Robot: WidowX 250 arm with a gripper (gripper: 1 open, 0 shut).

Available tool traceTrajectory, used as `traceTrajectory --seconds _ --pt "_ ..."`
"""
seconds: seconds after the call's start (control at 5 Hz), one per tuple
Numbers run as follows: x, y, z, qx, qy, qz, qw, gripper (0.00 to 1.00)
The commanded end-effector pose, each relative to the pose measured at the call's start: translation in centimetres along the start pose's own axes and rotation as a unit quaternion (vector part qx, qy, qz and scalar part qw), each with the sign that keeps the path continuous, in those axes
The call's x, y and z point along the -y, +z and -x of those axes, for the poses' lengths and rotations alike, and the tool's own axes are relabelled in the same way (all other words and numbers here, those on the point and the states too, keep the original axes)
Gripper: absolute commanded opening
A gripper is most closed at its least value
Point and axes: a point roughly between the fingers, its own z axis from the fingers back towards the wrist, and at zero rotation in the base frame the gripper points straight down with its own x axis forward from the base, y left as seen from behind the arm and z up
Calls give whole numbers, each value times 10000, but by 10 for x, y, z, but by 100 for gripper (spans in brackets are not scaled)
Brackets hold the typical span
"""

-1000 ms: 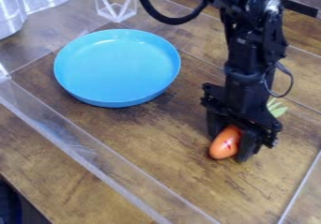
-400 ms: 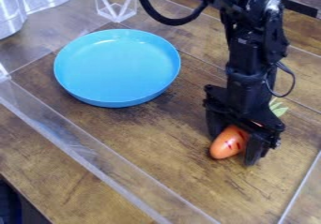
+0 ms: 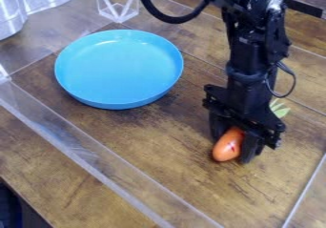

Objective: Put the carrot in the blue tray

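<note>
Camera view: carrot (image 3: 228, 145) lies on the brown wooden tabletop (image 3: 133, 160), down at about four o'clock of the picture, right at the fingertips of the black gripper (image 3: 242, 134). Orange end pokes out from the gripper toward seven o'clock; pale green leafy top shows past the other side of the gripper, toward one o'clock. Middle of the carrot is hidden by the fingers. Gripper state: narrow, jaws brought in, black fingers over the carrot's body. Looks in contact; how firm the grip is, can't tell. Carrot is low at the table, not in the tray; whether it touches the wood all along, can't tell.

Black arm (image 3: 254, 55) comes down from twelve to one o'clock, gripper pointing down. Dark cable (image 3: 173, 17) loops off the arm toward eleven o'clock.

Blue tray (image 3: 118, 68) sits at ten o'clock, well apart from carrot and gripper, nothing seen inside it. Bare wood between the two, nothing standing in the way there. Clear wire-like stand (image 3: 118, 5) just beyond the tray, at its twelve o'clock. Whitish ribbed item (image 3: 19, 5) up in the eleven o'clock corner. Pale clear strip (image 3: 83, 155) runs slantwise from nine o'clock down to six, on the near side of the tray, off to the side of the gap between tray and carrot.
</note>
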Motion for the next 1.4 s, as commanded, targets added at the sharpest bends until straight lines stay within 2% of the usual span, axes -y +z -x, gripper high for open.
traceTrajectory --seconds 0.0,0.2,0.4,0.6,1.0,1.2 --pt "-5 53 -14 574 86 -105 9983 0" --pt "-15 93 -17 876 292 -278 9953 0" --pt "-40 141 -15 1180 550 -454 9904 0" --pt "-67 146 -5 1308 789 -571 9866 0" --pt "-40 141 10 1320 675 -540 9875 0" --pt "-35 137 7 1334 662 -533 9874 0"
